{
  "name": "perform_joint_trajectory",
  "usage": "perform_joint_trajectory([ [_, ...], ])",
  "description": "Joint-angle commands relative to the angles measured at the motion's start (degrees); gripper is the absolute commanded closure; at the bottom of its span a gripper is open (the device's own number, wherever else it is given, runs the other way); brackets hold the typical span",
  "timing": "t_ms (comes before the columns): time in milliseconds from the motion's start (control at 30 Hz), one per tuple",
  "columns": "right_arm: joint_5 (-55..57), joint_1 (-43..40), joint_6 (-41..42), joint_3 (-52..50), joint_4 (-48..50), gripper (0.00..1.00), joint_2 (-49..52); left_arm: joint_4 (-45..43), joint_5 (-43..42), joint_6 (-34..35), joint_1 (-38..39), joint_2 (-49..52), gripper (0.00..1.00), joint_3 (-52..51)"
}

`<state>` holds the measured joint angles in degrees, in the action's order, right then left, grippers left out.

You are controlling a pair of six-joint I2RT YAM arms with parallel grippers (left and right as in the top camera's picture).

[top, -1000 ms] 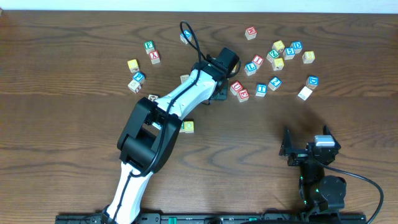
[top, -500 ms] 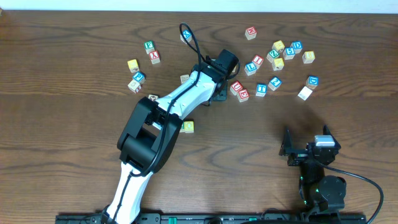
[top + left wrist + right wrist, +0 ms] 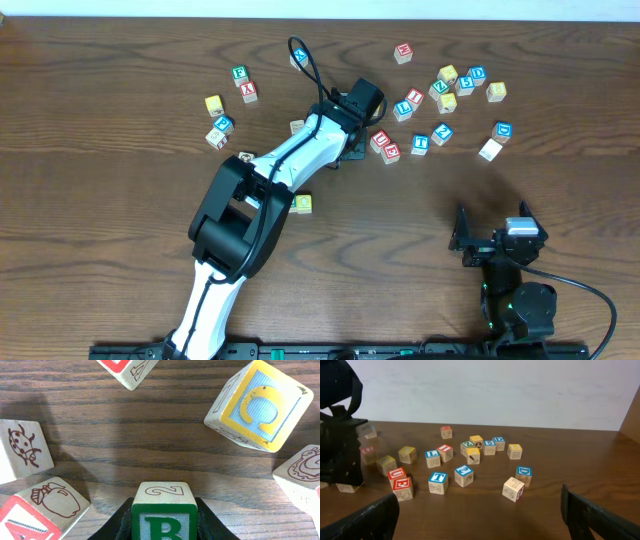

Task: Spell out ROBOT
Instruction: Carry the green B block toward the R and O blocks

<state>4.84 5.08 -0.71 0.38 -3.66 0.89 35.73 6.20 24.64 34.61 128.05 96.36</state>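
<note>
Green B cube (image 3: 164, 516) in left hand (image 3: 164, 522)

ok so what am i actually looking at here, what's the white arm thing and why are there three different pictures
It is a robot with two arms at a wooden table. The overhead picture looks straight down from a fixed camera: the white left arm reaches into a scatter of small wooden letter cubes, while the dark right arm sits back near the edge. The other two pictures come from small cameras, one on each wrist. The left wrist one shows the left claw closed on a green B cube, with other cubes around it. The right wrist one looks across the table at the cubes; the right claw is wide open and holds nothing.
</note>
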Motion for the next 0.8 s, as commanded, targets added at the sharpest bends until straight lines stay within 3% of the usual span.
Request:
perform_joint_trajectory([
  [0, -0.09, -0.37, -0.63, -0.07, -0.22, 0.01, -0.07, 1.36, 0.74, -5.62, -0.17, -1.16, 0.73, 2.05],
  [67, -0.09, -0.37, -0.66, -0.07, -0.22, 0.01, -0.07, 3.23, 0.74, -6.93, -0.17, -3.93, 0.73, 3.37],
  [333, -0.09, -0.37, -0.66, -0.07, -0.22, 0.01, -0.07, 12.50, 0.46, -6.82, 0.68, -19.69, 0.92, 3.63],
  [500, -0.09, -0.37, -0.66, -0.07, -0.22, 0.01, -0.07, 21.51, 0.55, -6.62, 3.04, -26.25, 0.92, 2.21],
  [767, -0.09, -0.37, -0.63, -0.07, -0.22, 0.01, -0.07, 17.51, 7.19, -2.91, 9.25, -39.17, 0.93, -13.00],
])
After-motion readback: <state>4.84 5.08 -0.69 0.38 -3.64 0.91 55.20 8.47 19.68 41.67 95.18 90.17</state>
